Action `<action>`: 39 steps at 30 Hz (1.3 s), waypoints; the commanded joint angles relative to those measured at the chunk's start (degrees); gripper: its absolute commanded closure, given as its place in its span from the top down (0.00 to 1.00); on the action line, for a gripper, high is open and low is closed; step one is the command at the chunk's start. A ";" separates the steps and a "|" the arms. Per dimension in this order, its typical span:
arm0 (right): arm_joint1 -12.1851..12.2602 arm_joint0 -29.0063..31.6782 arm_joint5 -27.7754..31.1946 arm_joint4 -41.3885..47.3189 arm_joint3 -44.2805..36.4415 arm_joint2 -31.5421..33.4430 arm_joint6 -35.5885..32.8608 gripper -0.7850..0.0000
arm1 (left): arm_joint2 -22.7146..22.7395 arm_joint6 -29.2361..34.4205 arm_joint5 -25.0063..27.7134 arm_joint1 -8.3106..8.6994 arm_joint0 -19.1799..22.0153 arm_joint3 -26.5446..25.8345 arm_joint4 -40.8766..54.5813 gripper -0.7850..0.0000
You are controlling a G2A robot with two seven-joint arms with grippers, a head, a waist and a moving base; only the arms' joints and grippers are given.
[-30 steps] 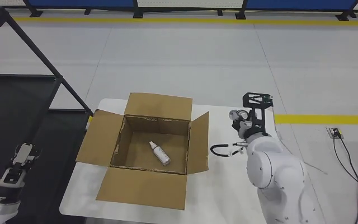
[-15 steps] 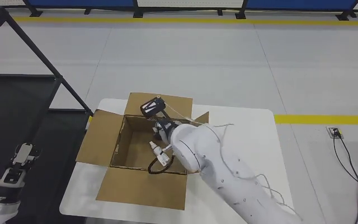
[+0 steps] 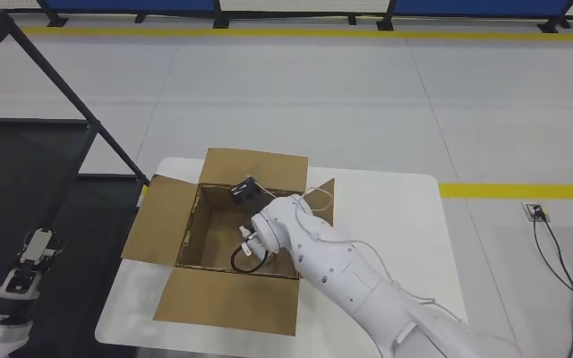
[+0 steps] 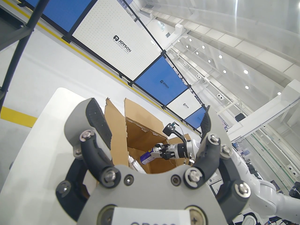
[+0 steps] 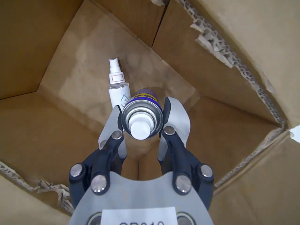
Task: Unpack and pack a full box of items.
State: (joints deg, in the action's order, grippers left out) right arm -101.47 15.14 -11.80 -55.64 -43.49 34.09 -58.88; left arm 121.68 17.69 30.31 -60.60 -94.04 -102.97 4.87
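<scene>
An open cardboard box (image 3: 253,167) stands on the white table (image 3: 376,192). My right gripper (image 5: 143,108) reaches down into the box and is shut on a blue-and-yellow spray can (image 5: 143,115), held tilted above the box floor. A white spray bottle (image 5: 117,83) lies flat on the floor just beyond the can. The left wrist view looks across the table at the box (image 4: 140,127), with the right gripper (image 4: 155,152) holding the can (image 4: 147,156) inside it. My left gripper (image 4: 150,111) is open with nothing between its fingers, off the table's left side.
All four box flaps are folded outward; the front one (image 3: 228,300) overhangs the table's near edge. The box's torn inner edges (image 5: 211,40) are close around the right gripper. A black metal frame (image 3: 107,143) stands left of the table. Bare tabletop lies right of the box.
My right arm has swung from the table right of the box over its rim and lowered into it, carrying the spray can. The white bottle has not moved.
</scene>
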 commanded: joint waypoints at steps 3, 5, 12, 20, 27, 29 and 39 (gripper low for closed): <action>-1.70 -1.40 0.59 1.45 5.24 -0.28 2.44 0.28 | 0.00 0.00 0.00 0.00 0.00 0.00 0.00 1.00; -2.34 -1.87 1.04 2.26 6.99 -0.12 3.52 0.33 | 0.00 0.00 0.00 0.00 0.00 0.00 0.00 1.00; -3.92 -3.03 2.59 3.54 11.08 0.34 5.69 0.40 | 0.00 0.00 0.00 0.00 0.00 0.00 0.00 1.00; -4.57 -3.44 2.63 3.15 12.44 1.21 6.69 0.67 | 0.00 0.00 0.00 0.00 0.00 0.00 0.00 1.00; -4.50 -3.04 2.38 2.44 10.79 2.48 8.54 1.00 | 0.00 0.00 0.00 0.00 0.00 0.00 0.00 1.00; -4.08 -2.64 3.00 2.72 8.77 3.59 9.61 1.00 | 0.05 -0.12 -0.27 -0.03 -0.13 -0.21 -0.69 1.00; 2.79 9.98 7.88 -1.74 -19.18 15.31 12.28 1.00 | -3.24 0.74 -5.30 0.22 4.47 5.15 -8.28 1.00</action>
State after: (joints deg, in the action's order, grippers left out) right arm -99.56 22.50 -4.19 -56.28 -57.37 47.75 -46.49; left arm 119.10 17.61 25.28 -60.48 -90.45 -98.96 -2.41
